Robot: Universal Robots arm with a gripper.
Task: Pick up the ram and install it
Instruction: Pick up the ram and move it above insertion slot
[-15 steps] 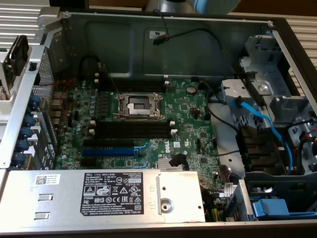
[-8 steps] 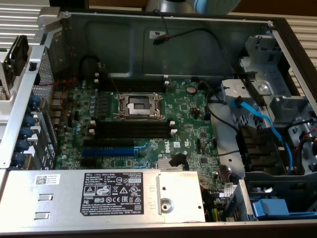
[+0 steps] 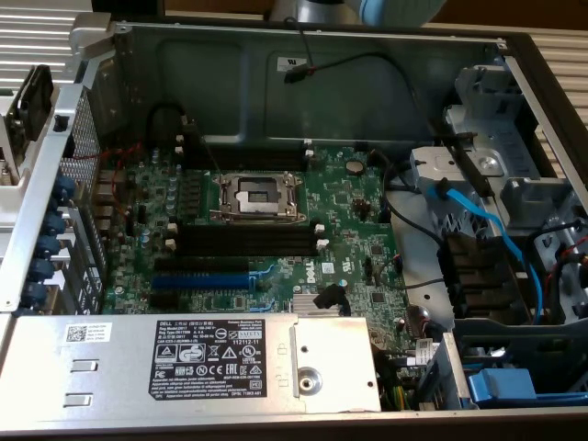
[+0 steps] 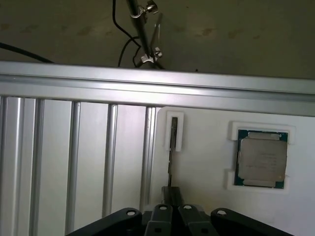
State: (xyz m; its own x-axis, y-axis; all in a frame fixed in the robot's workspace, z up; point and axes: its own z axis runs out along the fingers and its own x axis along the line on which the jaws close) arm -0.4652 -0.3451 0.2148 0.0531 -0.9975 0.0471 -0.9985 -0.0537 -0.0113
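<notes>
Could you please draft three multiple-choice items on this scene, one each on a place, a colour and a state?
1. Where does the processor chip lie?
A. inside the computer case
B. in a white holder
C. on a power supply

2. What colour is the long slot next to the black memory slots?
A. blue
B. red
C. white

3. How is the processor socket?
A. under a fan cooler
B. bare, with nothing mounted over it
C. buried in cables

Key: B, the wrist view shows white holder pieces framing the chip; A, the slot is plainly blue; B, its metal frame lies uncovered.
</notes>
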